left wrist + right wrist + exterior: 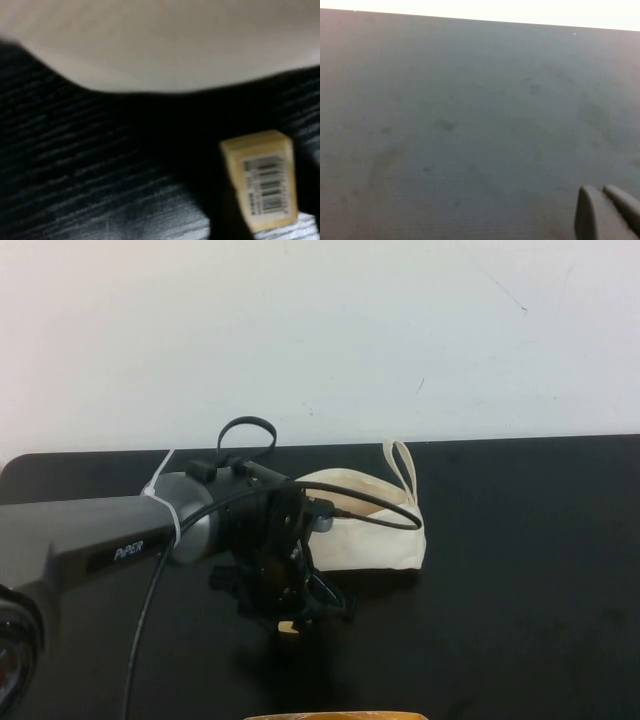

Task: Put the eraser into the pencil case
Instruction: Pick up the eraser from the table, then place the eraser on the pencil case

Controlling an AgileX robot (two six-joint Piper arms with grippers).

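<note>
The pencil case (370, 525) is a cream-white pouch with a loop strap, lying on the black table (530, 570) behind my left gripper; its fabric fills the upper part of the left wrist view (165, 45). My left gripper (293, 620) points down just in front of the pouch and is closing around the eraser (290, 627), a pale yellow block with a barcode label (260, 180). My right gripper (606, 212) is outside the high view; its fingers lie together over bare table with nothing between them.
The left arm and its cable (150, 540) cross the table's left half. A yellowish edge (335, 716) shows at the bottom of the high view. A white wall (320, 330) stands behind the table.
</note>
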